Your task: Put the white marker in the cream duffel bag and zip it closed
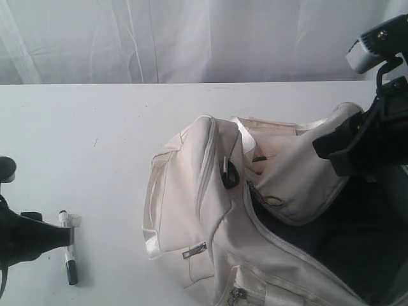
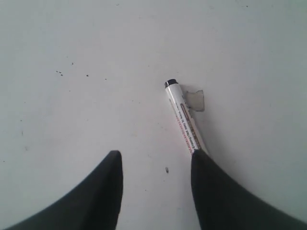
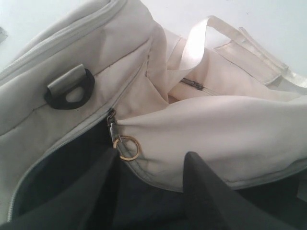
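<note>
The white marker (image 2: 183,117) is lying on the near-left surface (image 1: 95,115), apart from the cream duffel bag (image 1: 185,185). The left pincer (image 2: 156,153) and right pincer (image 3: 152,154) are being held released. One left finger is overlapping the marker, which is risking being flicked aside.

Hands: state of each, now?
Left hand: open, white marker by one finger, not gripped.
Right hand: open, at cream duffel bag flap.

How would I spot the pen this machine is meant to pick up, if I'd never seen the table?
Start at the large cream fabric duffel bag on the flat white table, then look far left in the exterior view to the black left end effector. Under its fingers lies the slim white-barrelled marker: red print, black ends, far smaller than the bag.
</note>
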